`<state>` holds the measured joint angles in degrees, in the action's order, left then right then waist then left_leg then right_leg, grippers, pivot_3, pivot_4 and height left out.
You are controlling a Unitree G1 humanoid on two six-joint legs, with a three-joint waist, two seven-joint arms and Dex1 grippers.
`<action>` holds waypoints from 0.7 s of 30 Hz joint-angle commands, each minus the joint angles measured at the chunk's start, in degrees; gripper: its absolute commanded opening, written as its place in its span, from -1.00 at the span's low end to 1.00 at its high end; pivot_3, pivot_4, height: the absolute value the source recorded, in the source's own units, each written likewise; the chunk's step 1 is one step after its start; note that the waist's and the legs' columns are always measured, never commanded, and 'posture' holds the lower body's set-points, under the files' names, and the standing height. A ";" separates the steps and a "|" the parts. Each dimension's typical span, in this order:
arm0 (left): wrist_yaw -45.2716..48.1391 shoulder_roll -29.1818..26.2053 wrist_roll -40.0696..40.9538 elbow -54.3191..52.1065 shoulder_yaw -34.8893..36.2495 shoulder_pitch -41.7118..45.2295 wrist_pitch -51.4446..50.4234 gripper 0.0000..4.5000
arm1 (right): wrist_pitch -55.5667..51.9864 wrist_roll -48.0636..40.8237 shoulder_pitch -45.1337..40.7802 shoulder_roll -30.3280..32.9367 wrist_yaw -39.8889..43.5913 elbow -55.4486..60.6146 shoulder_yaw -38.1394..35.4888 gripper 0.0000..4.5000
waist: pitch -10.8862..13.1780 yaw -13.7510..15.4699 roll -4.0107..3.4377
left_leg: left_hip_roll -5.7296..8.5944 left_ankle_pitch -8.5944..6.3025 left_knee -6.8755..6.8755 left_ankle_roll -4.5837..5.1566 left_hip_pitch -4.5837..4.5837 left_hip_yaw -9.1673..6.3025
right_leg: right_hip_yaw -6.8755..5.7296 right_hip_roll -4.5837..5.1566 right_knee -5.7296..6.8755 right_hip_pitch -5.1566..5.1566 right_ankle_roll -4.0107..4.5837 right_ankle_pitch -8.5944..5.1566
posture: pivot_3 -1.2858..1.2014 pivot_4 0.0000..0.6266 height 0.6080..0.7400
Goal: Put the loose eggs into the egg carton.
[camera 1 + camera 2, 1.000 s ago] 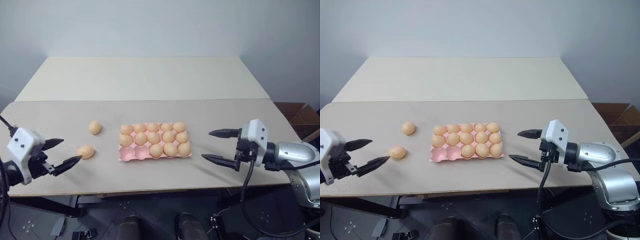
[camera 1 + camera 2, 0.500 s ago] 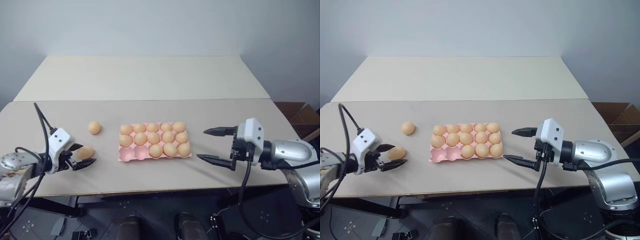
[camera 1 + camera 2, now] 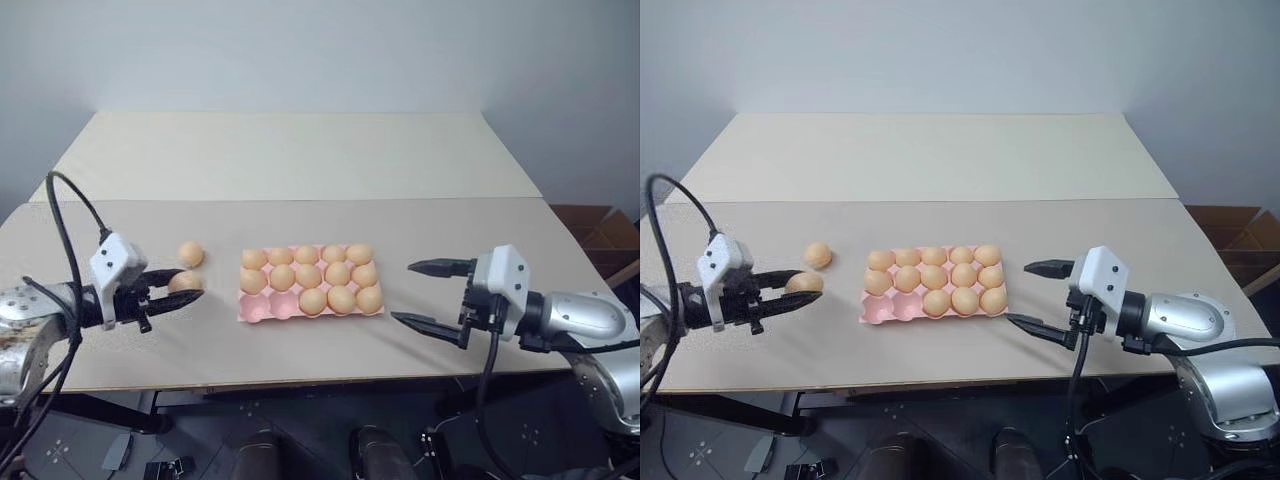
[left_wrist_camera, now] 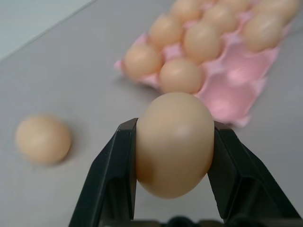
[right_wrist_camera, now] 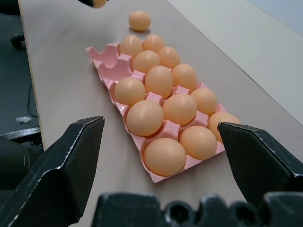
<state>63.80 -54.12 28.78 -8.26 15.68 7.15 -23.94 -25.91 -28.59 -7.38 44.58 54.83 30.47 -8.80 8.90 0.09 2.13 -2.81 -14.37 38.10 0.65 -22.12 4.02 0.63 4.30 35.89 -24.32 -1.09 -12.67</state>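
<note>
Now the left tool (image 4: 173, 142) pinches one smooth, tan, oval egg (image 4: 174, 142) between its black fingers, lifted off the pale matte desk (image 3: 300, 160); a second ago it stood spread beside that egg on the surface. Just beyond it lies the other loose egg (image 3: 191, 253), and further on the pink moulded egg carton (image 3: 262, 308), two near cups bare. The right tool (image 3: 425, 296) hangs spread on the carton's far side. A grey wall (image 3: 300, 50) backs the desk.
</note>
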 commanded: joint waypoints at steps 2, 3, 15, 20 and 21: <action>-0.58 2.92 1.66 -5.04 -4.29 5.64 -0.58 -0.14 | 0.90 -0.52 -0.89 -0.52 -1.14 1.57 0.39 1.00 | 0.00 0.42 0.00 | 0.02 0.01 0.03 0.00 0.02 -0.02 | -0.02 -0.03 0.01 0.06 -0.04 0.02 | 0.03 -0.52 1.00; -0.94 3.73 1.06 -5.33 -5.80 6.70 -0.68 -0.14 | 0.97 -0.37 -1.09 -0.56 -1.32 1.47 0.57 1.00 | 0.00 0.48 0.00 | 0.02 0.01 0.06 -0.01 0.01 -0.02 | -0.02 -0.04 0.02 0.06 -0.05 0.03 | 0.03 -0.52 1.00; -3.06 11.89 -7.65 -1.32 -20.98 14.45 -0.57 0.10 | 0.28 0.31 -0.81 -0.62 -4.71 2.97 1.81 1.00 | -0.01 -0.02 0.02 | 0.06 0.00 0.23 0.02 -0.09 -0.10 | 0.06 -0.11 0.01 0.05 -0.17 0.10 | 0.03 -0.52 1.00; -1.34 13.35 -3.98 -2.44 -17.93 13.80 1.69 0.78 | -0.01 0.03 -0.43 -0.65 -5.76 3.32 1.87 1.00 | -0.01 0.06 0.02 | 0.06 0.00 0.26 0.02 -0.09 -0.10 | 0.05 -0.08 0.01 0.07 -0.17 0.10 | 0.03 -0.52 1.00; -1.25 13.14 -3.59 -2.82 -17.03 13.66 2.01 0.95 | 0.01 -0.03 -0.37 -0.64 -5.83 3.33 1.86 1.00 | -0.01 0.07 0.03 | 0.07 0.00 0.26 0.02 -0.09 -0.09 | 0.06 -0.07 0.01 0.07 -0.17 0.10 | 0.03 -0.52 1.00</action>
<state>62.07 -40.68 23.31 -9.26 -4.22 20.37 -23.61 -25.91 -28.11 -7.80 43.87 49.52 31.96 -6.10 8.88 0.15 2.16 -2.75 -14.37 38.37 0.68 -22.22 3.92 0.69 4.24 35.89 -24.25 -1.26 -12.56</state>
